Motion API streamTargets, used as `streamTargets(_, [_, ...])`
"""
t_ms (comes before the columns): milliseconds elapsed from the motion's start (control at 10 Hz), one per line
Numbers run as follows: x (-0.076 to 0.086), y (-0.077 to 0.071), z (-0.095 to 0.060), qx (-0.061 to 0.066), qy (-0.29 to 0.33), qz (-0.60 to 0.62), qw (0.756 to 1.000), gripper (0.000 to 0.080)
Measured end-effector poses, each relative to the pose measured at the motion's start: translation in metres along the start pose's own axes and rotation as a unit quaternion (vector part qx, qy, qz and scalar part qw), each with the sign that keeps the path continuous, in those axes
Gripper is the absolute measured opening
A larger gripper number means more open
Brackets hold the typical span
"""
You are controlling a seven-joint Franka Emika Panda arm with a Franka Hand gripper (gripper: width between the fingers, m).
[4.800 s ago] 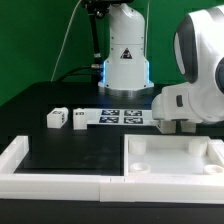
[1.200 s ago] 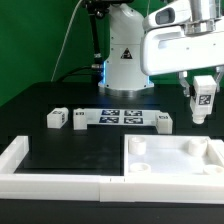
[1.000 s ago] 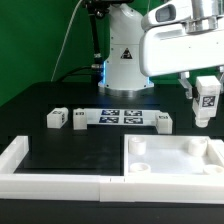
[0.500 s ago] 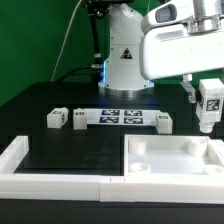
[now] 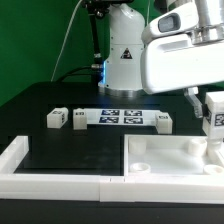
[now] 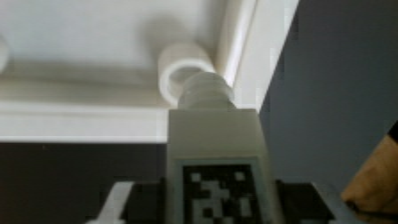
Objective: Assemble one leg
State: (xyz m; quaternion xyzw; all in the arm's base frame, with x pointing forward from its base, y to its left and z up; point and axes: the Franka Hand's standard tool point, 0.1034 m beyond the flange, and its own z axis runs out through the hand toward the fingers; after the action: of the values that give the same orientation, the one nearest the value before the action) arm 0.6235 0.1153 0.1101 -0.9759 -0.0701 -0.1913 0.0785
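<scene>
One tagged leg [image 5: 215, 116], clamped upright in my gripper [image 5: 212, 104] at the exterior view's right, poised over the panel [image 5: 168, 166] and its corner socket [image 6: 191, 68], apparently for insertion.

I see a black tabletop [image 5: 70, 150] in front of me. A flat marker board [image 5: 122, 117] lies near its back. A big white panel [image 5: 175, 160] with a raised rim sits at the exterior view's right, just beside a long white rail [image 5: 60, 186]. Behind it all is a green wall [image 5: 30, 40].
</scene>
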Motion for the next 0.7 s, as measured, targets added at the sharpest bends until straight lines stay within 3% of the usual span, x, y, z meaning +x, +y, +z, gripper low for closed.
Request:
streamTargets(400, [-0.012, 0.003, 0.016, -0.004, 0.01, 0.004, 1.0, 0.029])
streamTargets(700, [-0.021, 0.0, 0.02, -0.003, 0.004, 0.002, 1.0, 0.029])
